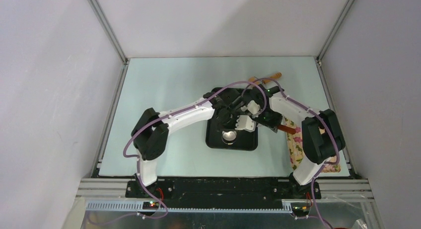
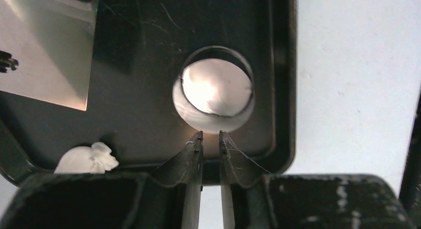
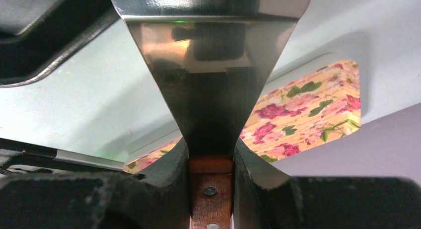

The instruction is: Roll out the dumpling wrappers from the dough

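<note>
The dough [image 2: 87, 159] is a small ragged white lump at the far-left corner of the black tray [image 2: 144, 35], behind my left gripper [image 2: 212, 137]. That gripper hovers over the tray with its jaws almost together and nothing between them, just short of the round steel cup [image 2: 213, 90]. In the top view it [image 1: 230, 119] sits over the tray [image 1: 248, 143] above the cup [image 1: 229, 135]. My right gripper [image 3: 211, 159] is shut on the wooden handle [image 3: 210, 194] of a steel scraper, whose blade [image 3: 211, 55] reaches over the tray's edge. The dough is hidden in the top view.
A wooden rolling pin [image 1: 266, 79] lies behind the tray. A floral mat [image 1: 298, 145] lies at the right, by the right arm, and also shows in the right wrist view [image 3: 308, 110]. The scraper's blade [image 2: 44, 45] shows at the left wrist view's upper left.
</note>
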You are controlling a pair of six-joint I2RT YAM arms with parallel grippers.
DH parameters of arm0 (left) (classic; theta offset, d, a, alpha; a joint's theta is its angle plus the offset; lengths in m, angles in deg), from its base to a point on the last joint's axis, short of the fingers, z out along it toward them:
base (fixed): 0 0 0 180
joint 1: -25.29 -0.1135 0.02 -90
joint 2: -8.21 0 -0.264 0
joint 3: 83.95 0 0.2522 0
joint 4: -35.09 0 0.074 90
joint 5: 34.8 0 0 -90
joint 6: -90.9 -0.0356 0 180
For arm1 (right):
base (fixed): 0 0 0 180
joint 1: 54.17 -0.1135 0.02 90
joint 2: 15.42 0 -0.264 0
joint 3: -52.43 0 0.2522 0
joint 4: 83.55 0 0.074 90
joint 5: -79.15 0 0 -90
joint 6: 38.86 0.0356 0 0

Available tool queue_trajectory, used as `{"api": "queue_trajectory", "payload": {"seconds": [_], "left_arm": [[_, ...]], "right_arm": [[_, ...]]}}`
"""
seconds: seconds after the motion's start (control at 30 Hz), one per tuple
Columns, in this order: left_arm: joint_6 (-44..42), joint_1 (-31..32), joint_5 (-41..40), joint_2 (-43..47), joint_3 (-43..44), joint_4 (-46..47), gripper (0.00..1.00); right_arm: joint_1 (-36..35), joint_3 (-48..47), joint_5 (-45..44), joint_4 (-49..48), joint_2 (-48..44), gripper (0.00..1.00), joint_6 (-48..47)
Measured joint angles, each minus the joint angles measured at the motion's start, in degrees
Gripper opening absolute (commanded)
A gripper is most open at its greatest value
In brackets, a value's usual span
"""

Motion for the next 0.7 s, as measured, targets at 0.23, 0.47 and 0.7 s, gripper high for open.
{"api": "queue_trajectory", "payload": {"seconds": [0.23,0.47,0.7], "left_arm": [[2.9,-1.1,0.2,-5.2,4.0,3.6,0.26],[5.4,-3.3,0.2,-7.8,4.2,3.7,0.27],[6.8,-3.8,0.9,-8.5,4.1,3.7,0.27]], "right_arm": [[3.3,0.0,0.5,0.1,-2.6,0.00,0.0],[5.1,0.0,1.6,0.4,-5.6,0.00,0.0],[7.1,0.0,2.1,0.6,-6.3,0.00,0.0]]}}
